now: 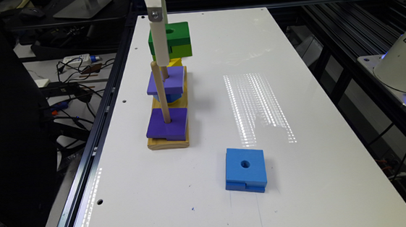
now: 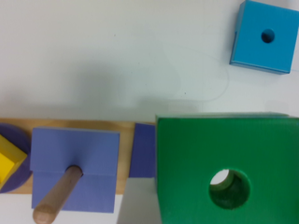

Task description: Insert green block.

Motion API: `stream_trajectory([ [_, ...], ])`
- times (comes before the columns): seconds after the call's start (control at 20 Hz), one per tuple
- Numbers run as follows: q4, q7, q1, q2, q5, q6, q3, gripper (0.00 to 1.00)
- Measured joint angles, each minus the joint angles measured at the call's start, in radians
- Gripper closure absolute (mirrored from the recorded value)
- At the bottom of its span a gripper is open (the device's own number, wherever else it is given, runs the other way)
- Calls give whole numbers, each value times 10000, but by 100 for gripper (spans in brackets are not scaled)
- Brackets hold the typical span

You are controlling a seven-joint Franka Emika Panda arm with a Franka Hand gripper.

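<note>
Half-aligned at best. Holds green block [image 1: 177, 39] pinched in gripper [image 1: 162, 61], aloft over wooden base's [image 1: 169, 143] 6 o'clock end. Could snag hole rim on off-centre peg tip [image 2: 222, 180], then tilt or jam.

The green block [image 2: 196, 149] is cut off by the wrist view's edge, hiding the peg beneath

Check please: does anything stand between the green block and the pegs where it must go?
Nothing visible does. The green block hangs above the wooden base, and the white table top shows through its hole. The purple blocks sit low on their pegs.
</note>
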Motion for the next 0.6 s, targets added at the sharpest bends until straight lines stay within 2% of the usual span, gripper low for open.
stream_trajectory([
  [0.6,-1,0,0,105,0,74,0,100],
])
